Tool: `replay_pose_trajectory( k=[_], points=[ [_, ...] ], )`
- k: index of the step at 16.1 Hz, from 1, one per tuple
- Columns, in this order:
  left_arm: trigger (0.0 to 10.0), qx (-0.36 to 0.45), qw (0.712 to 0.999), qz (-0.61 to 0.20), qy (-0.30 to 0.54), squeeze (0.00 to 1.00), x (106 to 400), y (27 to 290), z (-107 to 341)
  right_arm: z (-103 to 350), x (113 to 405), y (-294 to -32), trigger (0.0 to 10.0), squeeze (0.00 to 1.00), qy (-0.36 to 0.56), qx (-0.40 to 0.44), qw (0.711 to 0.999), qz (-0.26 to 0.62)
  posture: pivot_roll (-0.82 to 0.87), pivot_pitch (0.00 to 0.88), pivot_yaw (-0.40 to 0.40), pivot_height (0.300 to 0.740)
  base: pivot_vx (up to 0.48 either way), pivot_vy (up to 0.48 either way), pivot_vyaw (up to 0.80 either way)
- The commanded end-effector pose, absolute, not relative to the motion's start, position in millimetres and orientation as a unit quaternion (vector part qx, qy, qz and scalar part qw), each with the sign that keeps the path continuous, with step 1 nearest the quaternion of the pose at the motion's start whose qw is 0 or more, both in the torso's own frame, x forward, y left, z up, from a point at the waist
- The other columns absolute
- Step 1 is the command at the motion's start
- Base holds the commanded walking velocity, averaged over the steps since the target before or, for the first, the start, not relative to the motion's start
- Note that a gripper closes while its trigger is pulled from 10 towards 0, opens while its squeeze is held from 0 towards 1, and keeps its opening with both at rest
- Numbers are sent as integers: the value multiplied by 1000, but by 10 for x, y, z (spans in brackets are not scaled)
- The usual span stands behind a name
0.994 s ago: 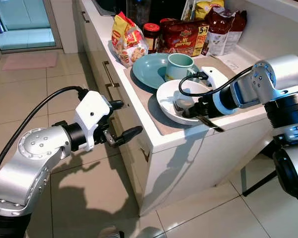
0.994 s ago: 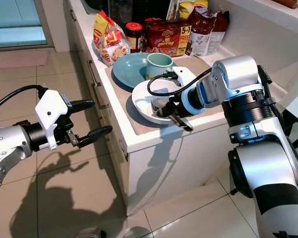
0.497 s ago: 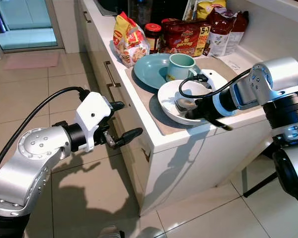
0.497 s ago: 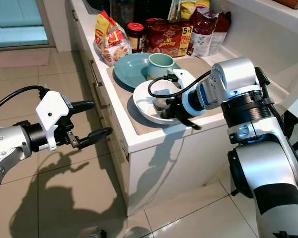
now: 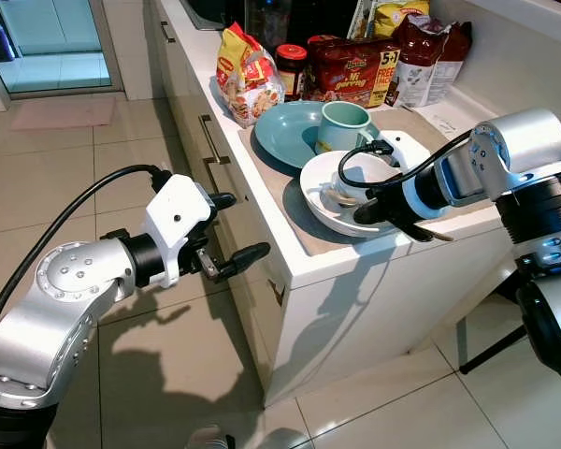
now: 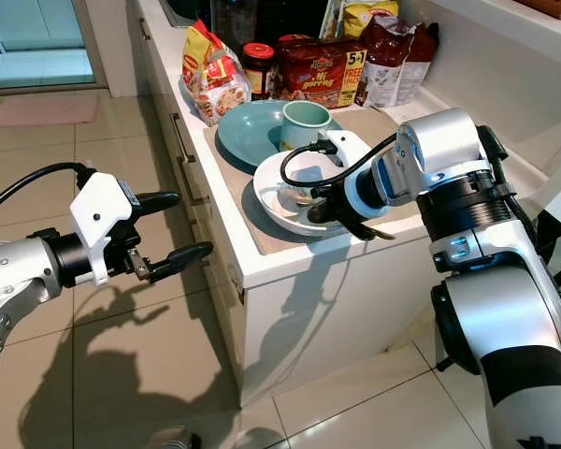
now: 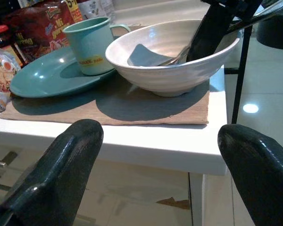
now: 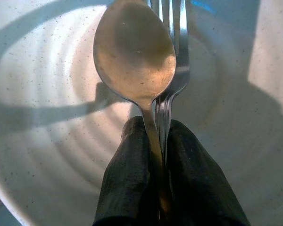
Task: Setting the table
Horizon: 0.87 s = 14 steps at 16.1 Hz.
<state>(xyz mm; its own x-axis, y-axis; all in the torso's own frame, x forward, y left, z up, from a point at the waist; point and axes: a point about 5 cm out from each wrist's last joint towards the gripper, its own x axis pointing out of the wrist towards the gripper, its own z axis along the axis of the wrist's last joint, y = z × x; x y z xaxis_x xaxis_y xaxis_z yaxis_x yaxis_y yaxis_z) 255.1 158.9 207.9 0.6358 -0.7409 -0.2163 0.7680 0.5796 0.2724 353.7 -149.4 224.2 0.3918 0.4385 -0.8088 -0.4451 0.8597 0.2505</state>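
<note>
A white bowl sits on a brown placemat at the counter's near end. My right gripper reaches over the bowl's near rim, shut on a spoon and a fork held side by side, their heads inside the bowl. Behind the bowl lies a teal plate with a teal mug standing on it. My left gripper hovers open over the floor, left of the counter front, with nothing between its fingers.
Snack bags, a red-lidded jar and noodle packs stand at the counter's back. Drawer handles line the cabinet front. Tiled floor spreads to the left, with a doorway mat farther off.
My right gripper still holds the spoon and fork at the bowl's near rim, and their handles still point right over the counter edge. The left arm has not moved.
</note>
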Motion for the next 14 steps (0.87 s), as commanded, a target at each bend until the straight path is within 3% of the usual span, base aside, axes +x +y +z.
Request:
replay_pose_trajectory(
  k=[1,11,14],
  points=[
    [10000,180,882,-434,31,0,2536,1544,2130,2416,3579,-1524,0,0,459,-17,849,261,73,0,-94,740,0,0,0],
    [10000,183,884,-430,23,0,2544,1547,2148,2766,3632,-1520,0,0,393,-9,871,294,75,0,-92,740,0,0,0],
    [10000,166,905,-393,-12,0,2625,1529,2235,2997,3652,-1562,0,0,307,50,899,308,77,0,-101,740,0,0,0]
  ],
)
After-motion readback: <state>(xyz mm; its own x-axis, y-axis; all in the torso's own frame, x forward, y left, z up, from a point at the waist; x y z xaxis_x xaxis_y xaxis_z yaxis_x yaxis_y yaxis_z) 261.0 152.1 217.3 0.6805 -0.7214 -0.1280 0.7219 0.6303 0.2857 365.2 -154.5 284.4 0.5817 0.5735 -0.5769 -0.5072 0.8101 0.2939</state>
